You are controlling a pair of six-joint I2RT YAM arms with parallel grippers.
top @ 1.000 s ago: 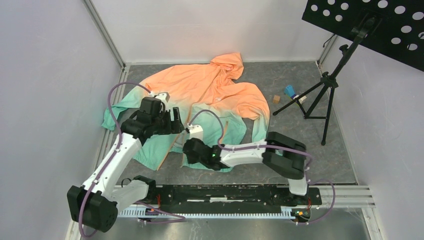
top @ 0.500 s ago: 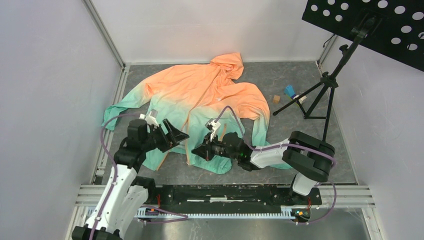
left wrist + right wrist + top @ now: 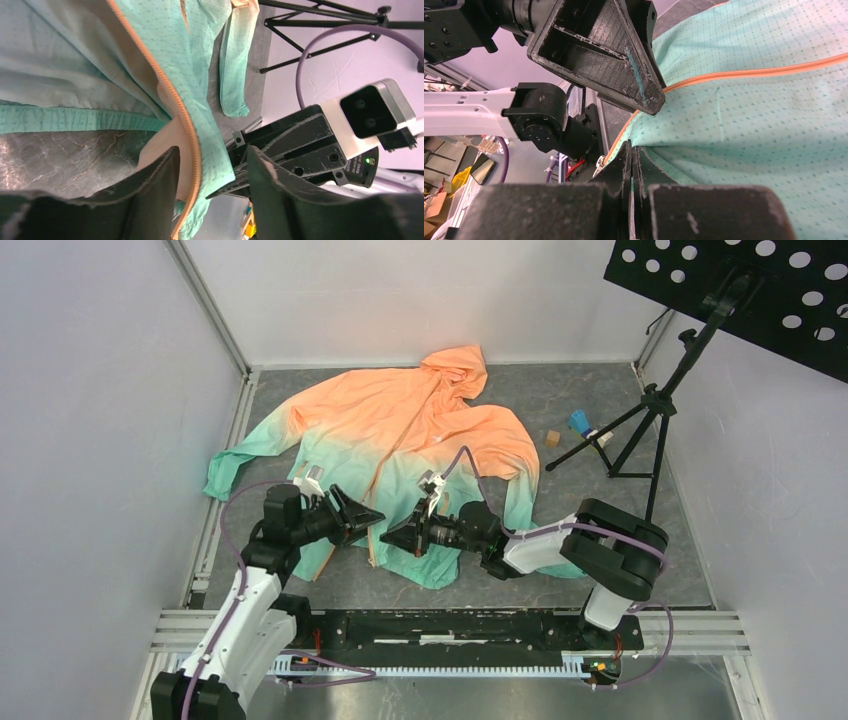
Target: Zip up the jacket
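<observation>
- The jacket (image 3: 400, 430) lies spread on the table (image 3: 570, 400), hood at 12 o'clock, hem at 6, front open.
- The right fingers (image 3: 619, 172), in from 3 o'clock, are closed and seem to pinch the hem.
- The left fingers (image 3: 155, 195), from 9 o'clock, gape around the orange zipper (image 3: 172, 100).
- I'd clamp low on that edge, keeping both ends level and taut.

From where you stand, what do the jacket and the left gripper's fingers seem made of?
The jacket looks like thin matte synthetic fabric: fine dotted weave, soft folds. Its zipper seems orange plastic teeth, though too small to confirm. On the left gripper, the fingers look like matte black plastic, probably printed: rough, scuffed edges.
</observation>
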